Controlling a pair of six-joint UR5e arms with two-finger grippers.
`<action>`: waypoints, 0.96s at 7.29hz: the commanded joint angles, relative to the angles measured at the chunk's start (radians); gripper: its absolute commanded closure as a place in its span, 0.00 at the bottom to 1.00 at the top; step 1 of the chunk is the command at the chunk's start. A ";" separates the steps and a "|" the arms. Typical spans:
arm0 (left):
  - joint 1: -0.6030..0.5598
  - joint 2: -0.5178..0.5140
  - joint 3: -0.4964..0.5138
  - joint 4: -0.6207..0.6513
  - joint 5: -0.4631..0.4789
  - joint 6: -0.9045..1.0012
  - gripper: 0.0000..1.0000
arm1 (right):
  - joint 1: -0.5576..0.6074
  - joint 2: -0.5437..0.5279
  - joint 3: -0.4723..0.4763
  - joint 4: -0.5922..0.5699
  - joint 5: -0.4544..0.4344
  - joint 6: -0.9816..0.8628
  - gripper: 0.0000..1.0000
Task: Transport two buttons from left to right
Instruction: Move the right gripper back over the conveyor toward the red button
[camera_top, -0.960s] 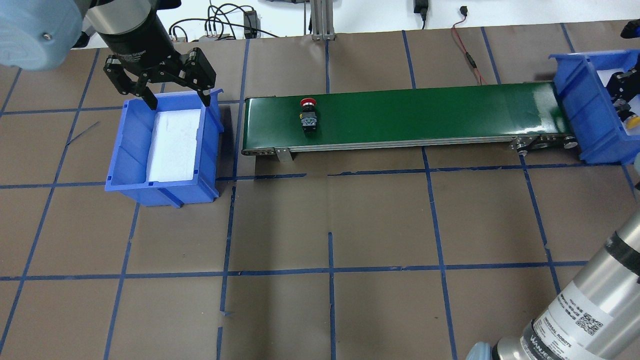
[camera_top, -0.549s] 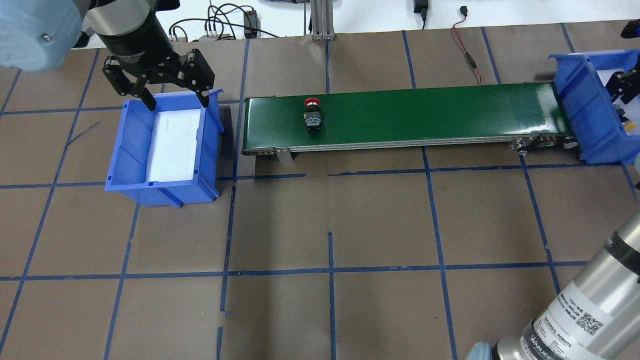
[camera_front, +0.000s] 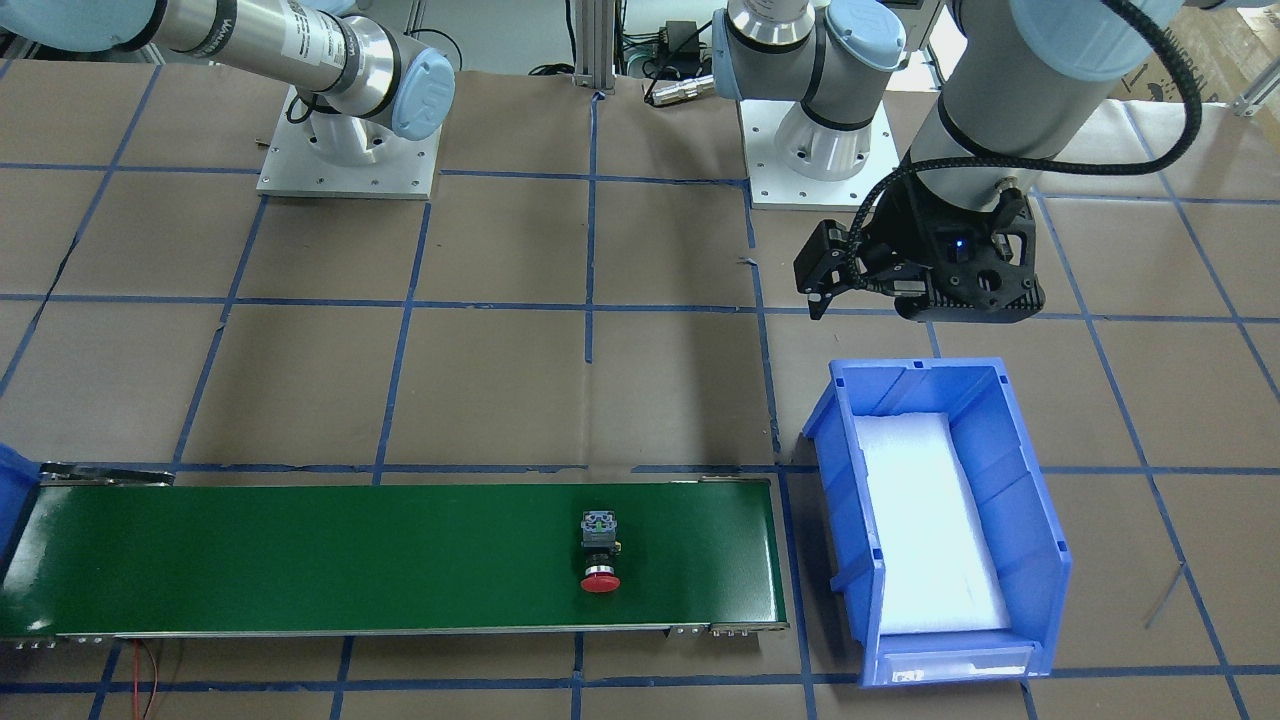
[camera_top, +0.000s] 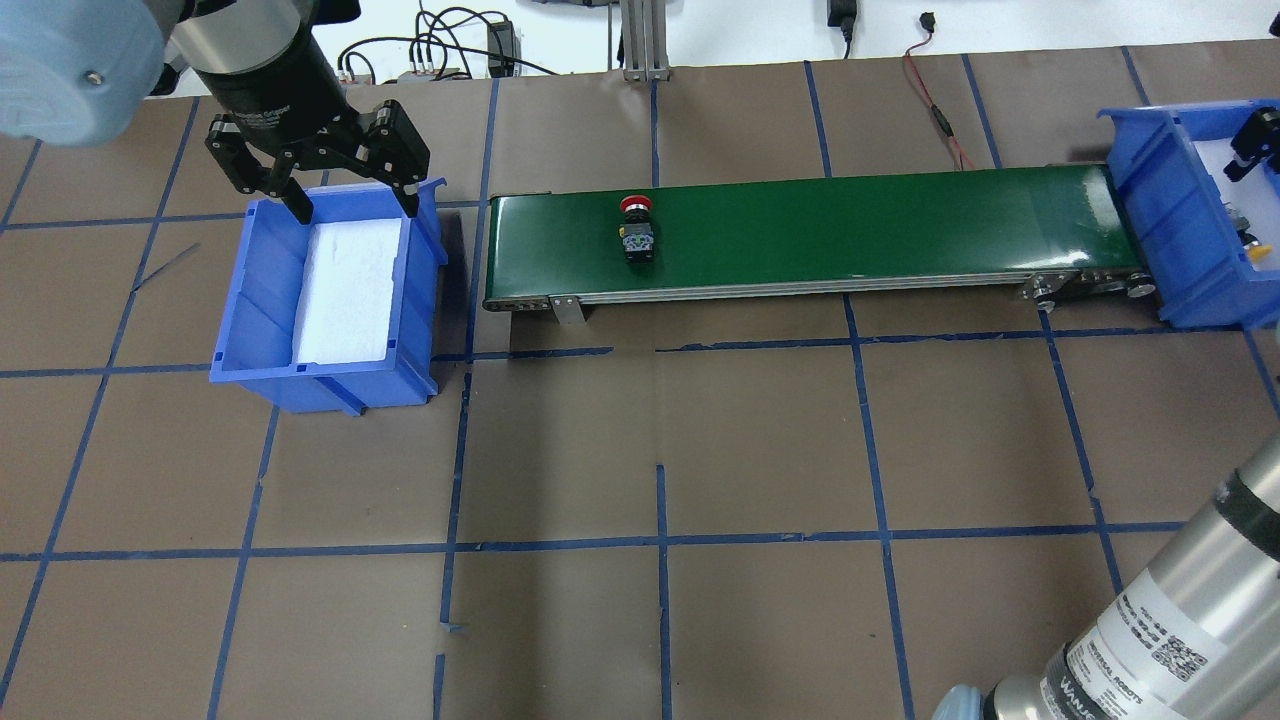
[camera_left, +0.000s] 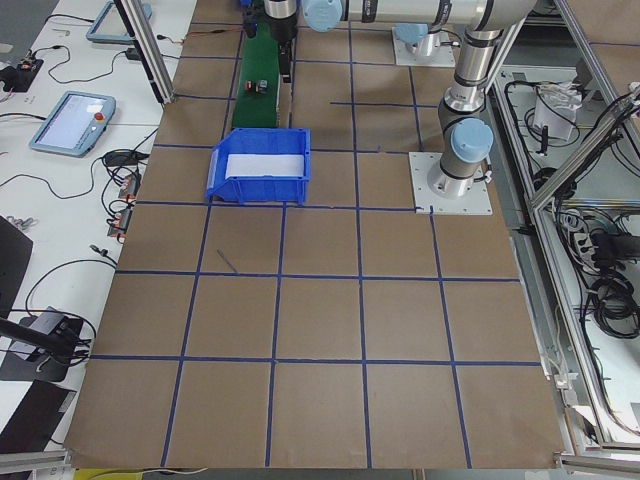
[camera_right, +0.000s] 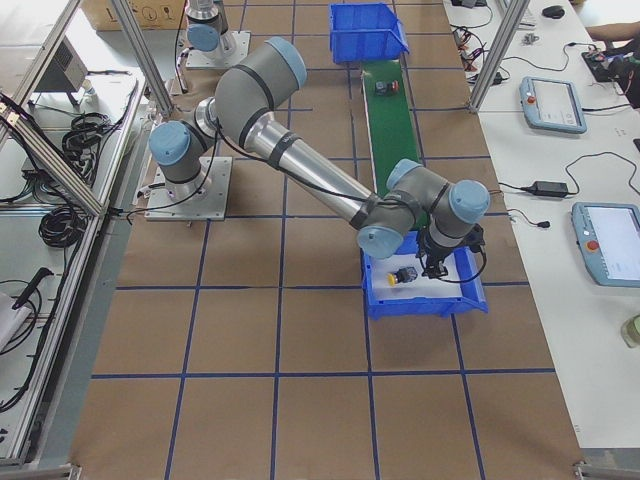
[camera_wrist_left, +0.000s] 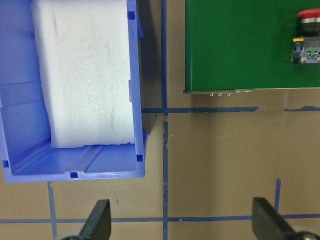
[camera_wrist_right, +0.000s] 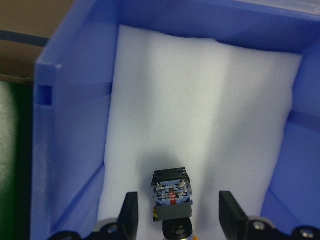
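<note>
The red button (camera_top: 637, 228) lies on its side on the green conveyor belt (camera_top: 850, 220), near its left end; it also shows in the front view (camera_front: 599, 555) and the left wrist view (camera_wrist_left: 307, 37). The yellow button (camera_wrist_right: 171, 197) lies on white foam in the right blue bin (camera_top: 1150, 200), with its yellow cap (camera_top: 1255, 243) just showing. My right gripper (camera_wrist_right: 180, 220) is open above it, one finger on each side, apart from it. My left gripper (camera_top: 355, 212) is open and empty over the far rim of the left blue bin (camera_top: 245, 300).
The left bin (camera_front: 1020, 480) holds only a white foam pad. The belt's right end meets the right bin's wall (camera_wrist_right: 75, 125). Cables lie at the table's far edge. Brown paper with blue tape lines covers the table.
The red button has ridden the belt to the right. My right gripper has risen off the yellow button in the right bin. My left gripper has barely moved.
</note>
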 joint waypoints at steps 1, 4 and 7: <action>0.000 0.000 -0.002 0.000 0.000 0.000 0.00 | 0.028 -0.067 -0.019 0.058 0.038 -0.021 0.17; 0.000 0.000 -0.007 0.000 0.001 0.000 0.00 | 0.209 -0.117 -0.006 0.064 0.060 -0.001 0.13; -0.001 0.017 -0.017 -0.003 0.003 0.002 0.00 | 0.399 -0.148 0.077 0.046 0.058 0.272 0.13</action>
